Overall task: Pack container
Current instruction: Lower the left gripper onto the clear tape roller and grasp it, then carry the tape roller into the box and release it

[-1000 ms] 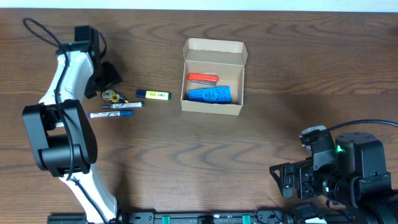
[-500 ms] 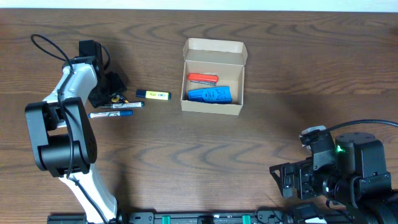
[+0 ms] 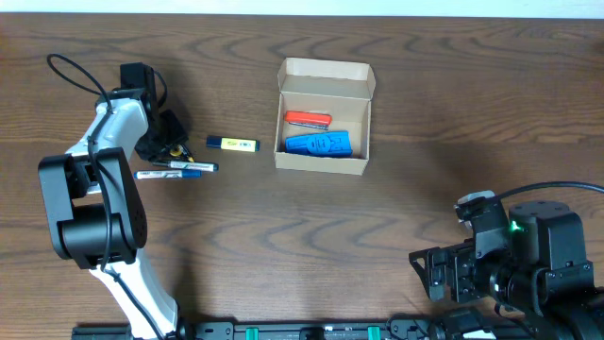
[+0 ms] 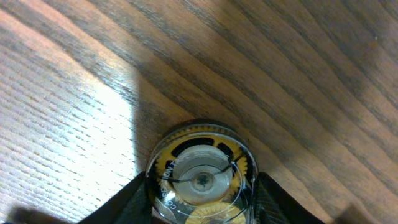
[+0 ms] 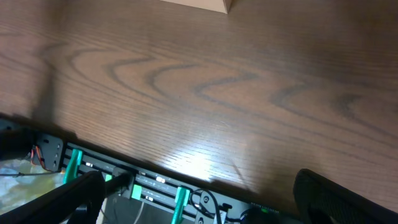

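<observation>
Wood-grain table [image 3: 425, 113], left gripper [image 4: 200, 190] clamped on yellow-geared disc [image 4: 200, 165] — right gripper [image 5: 202, 193] spread, container [image 3: 321, 163] open.

The container [image 3: 321, 164] is a small, plain tan cardboard box standing upright and open. Its hinged flap lid is folded back along the far edge. It lies near the yellow-and-blue highlighter [image 3: 232, 144], to that pen's right and apart from it. Inside lie a red item [image 3: 308, 119] and, nearer, a blue item [image 3: 319, 144].
</observation>
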